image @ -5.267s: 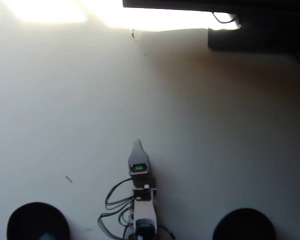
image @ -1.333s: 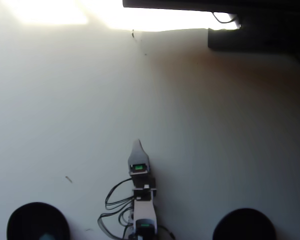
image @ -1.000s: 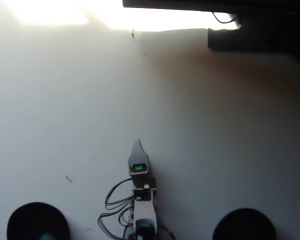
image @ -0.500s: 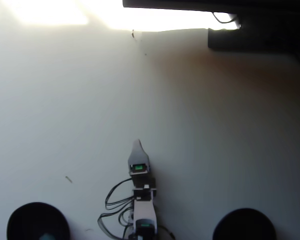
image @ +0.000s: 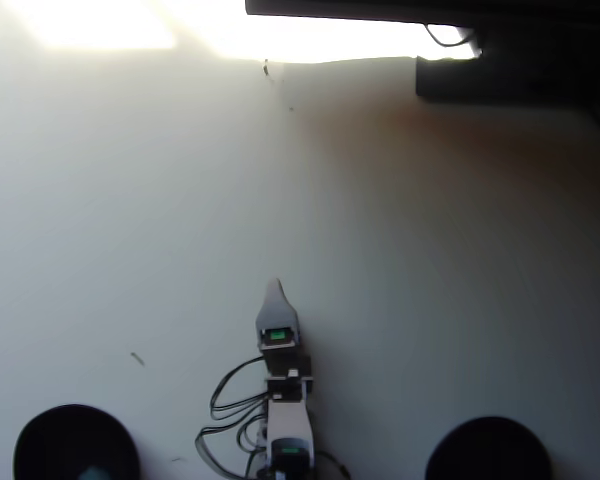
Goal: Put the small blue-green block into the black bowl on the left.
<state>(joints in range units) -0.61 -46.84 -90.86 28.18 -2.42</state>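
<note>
My gripper points up the overhead view from the arm at the bottom centre. Only one pale, pointed tip shows, so I cannot tell whether it is open or shut, and nothing shows in it. A black bowl sits at the bottom left, cut by the frame edge. A faint teal patch lies inside it at the bottom edge; it looks like the small blue-green block, but it is too dim to be sure. The gripper is well apart from that bowl, up and to its right.
A second, identical black bowl sits at the bottom right. The arm's cables loop to the left of its base. A dark object lies along the top right edge. Glare whitens the table's top left.
</note>
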